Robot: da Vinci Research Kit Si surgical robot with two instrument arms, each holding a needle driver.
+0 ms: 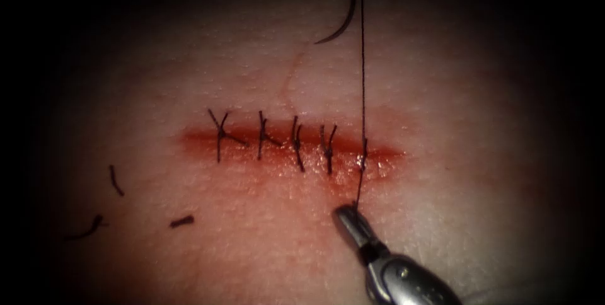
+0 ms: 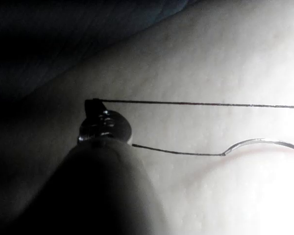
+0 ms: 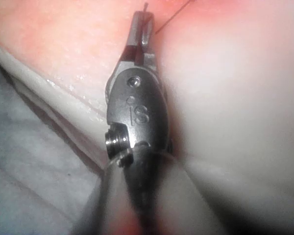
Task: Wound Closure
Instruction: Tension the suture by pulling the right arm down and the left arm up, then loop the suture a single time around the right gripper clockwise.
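Observation:
The cut runs across the tissue and carries several tied stitches. At its right end a thread crosses the cut and rises taut out of the endoscope view. My right tool sits just below that end, jaws shut on the thread's short end. My left tool is shut on the long thread, which is stretched straight. The curved needle hangs free above the tissue, outside it, held by no tool; it also appears on its thread.
Three cut ends of thread lie on the tissue at the lower left. Red fluid wets the cut and the skin below it. A pale cloth lies beside the tissue's edge.

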